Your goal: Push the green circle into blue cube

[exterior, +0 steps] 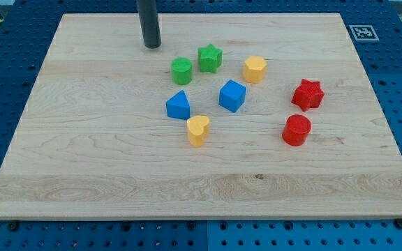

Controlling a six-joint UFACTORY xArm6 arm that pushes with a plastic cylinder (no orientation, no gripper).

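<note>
Item: my tip [152, 46], a bare rod with no gripper and holding nothing, in motion up-left of the green circle [181, 70], apart from it, presumably so a down-right shove sends it toward the blue cube [232, 95] on the bench [82, 174].

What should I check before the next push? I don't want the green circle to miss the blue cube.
1. My tip is clear of all blocks: ok; it is toward the view's upper left of the green circle.
2. Tip is behind the circle on the line to the blue cube: ok, roughly.
3. Path from circle to cube is free: ok; bare board lies between them.
4. Green star is out of the push line: cannot tell; it sits close by the circle's right.
5. Blue triangle stays untouched: ok; it lies below the line.
</note>
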